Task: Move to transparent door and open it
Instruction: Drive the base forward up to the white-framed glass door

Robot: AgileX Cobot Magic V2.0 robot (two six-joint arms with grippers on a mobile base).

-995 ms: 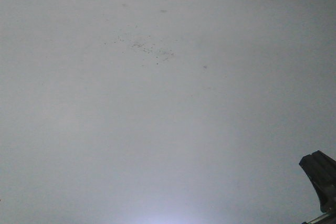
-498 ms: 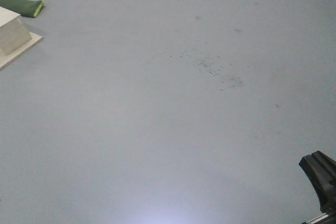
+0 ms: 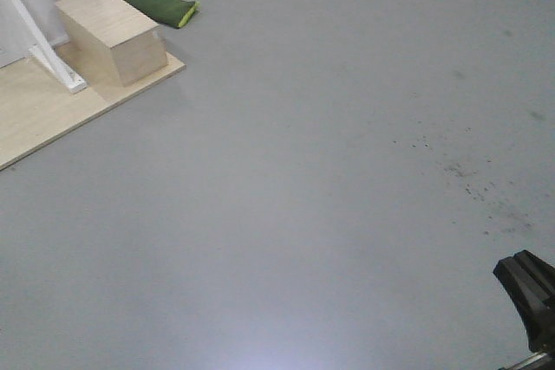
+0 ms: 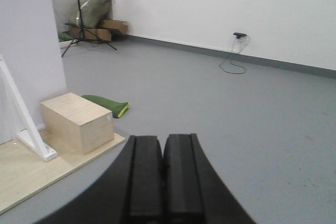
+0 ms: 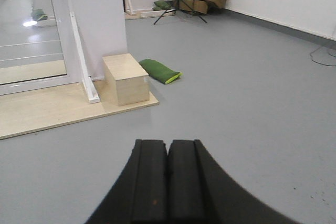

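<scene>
Door: a glass panel (image 5: 29,30) in a white frame with thin horizontal bars, at the far left of the right wrist view. It is probably the door (no handle shows, so this cannot be confirmed).
Setting: the panel stands on a wooden platform (image 5: 47,111). A wooden box (image 5: 126,80) sits at the platform's right end, with a green bag (image 5: 160,70) on the floor (image 3: 329,197) just beyond it.
Left fingers (image 4: 147,177): pressed together, holding nothing, pointing over open floor.
Right fingers (image 5: 152,182): pressed together, empty, also over open floor.
Done: judged little so far. The platform is in sight, but the robot is well apart from the panel.
Left: cross the floor, bear left to face the panel, find its handle, spread one pair of fingers, grip and slide the door open.
</scene>
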